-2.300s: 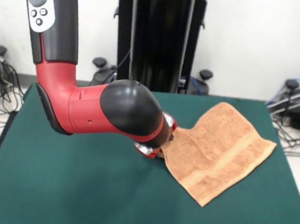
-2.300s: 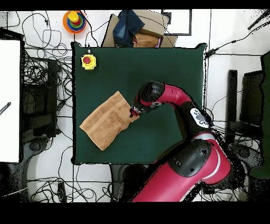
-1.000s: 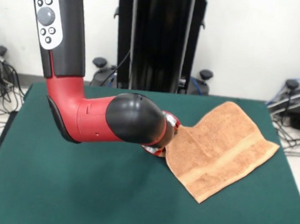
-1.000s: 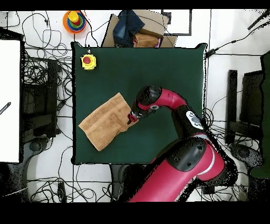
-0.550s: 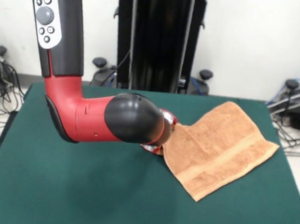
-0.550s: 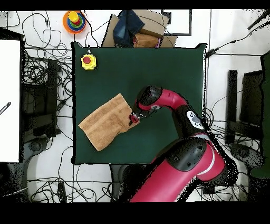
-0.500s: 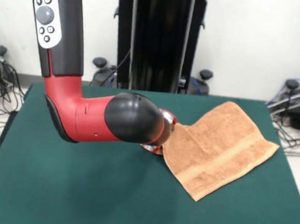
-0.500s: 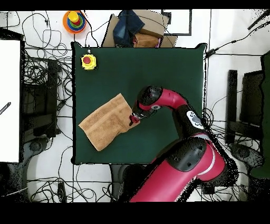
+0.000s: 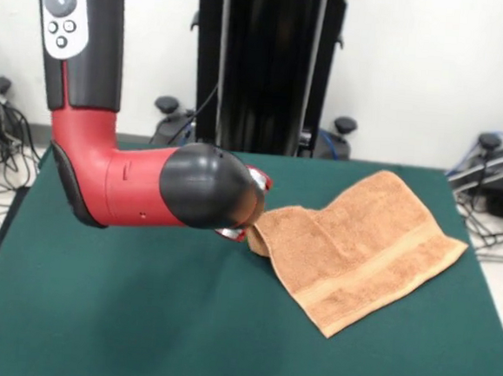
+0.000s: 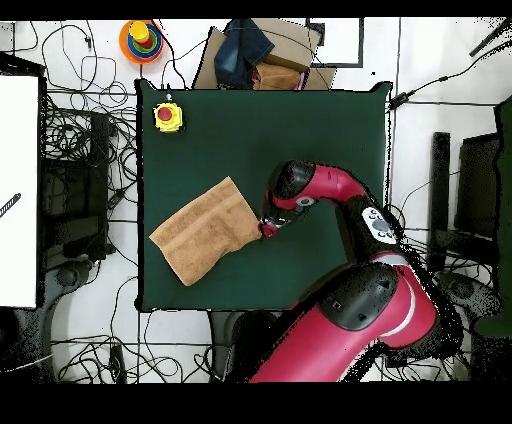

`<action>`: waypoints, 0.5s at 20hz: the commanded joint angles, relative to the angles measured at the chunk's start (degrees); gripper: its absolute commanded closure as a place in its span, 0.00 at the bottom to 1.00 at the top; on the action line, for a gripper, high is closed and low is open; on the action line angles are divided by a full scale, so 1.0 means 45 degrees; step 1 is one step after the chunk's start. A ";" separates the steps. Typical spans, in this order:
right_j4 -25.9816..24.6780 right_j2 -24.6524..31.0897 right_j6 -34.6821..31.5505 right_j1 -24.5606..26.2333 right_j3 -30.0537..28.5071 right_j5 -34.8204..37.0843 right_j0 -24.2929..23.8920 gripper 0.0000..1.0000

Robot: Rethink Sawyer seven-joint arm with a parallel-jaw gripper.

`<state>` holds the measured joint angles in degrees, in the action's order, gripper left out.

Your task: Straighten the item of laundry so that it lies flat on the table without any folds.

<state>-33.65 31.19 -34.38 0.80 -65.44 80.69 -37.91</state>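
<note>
Open at one corner of the towel (image 9: 360,249), the gripper (image 9: 246,231) sat at its edge nearest the middle of the table (image 9: 119,317); the cloth stretched away from it, long axis slanting toward the table's side edge.

You've got a dark green tabletop (image 9: 119,317), mostly bare. An orange-tan towel (image 9: 360,249) lies on it in the front view's right half, one corner near the right edge, with a stripe band showing and its left end bunched. Overhead, a yellow box with a red button (image 10: 167,116) sits at a corner.
</note>
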 commanded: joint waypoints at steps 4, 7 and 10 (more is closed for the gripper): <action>-0.1247 -0.0662 0.2845 -0.0201 0.1023 0.1206 -0.0228 0.00; -0.1322 -0.0577 0.2883 -0.0036 0.1143 0.1209 -0.0250 0.00; -0.1336 -0.0505 0.2866 0.0149 0.1243 0.1128 -0.0229 0.00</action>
<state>-35.84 31.10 -31.10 0.28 -63.57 83.36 -39.50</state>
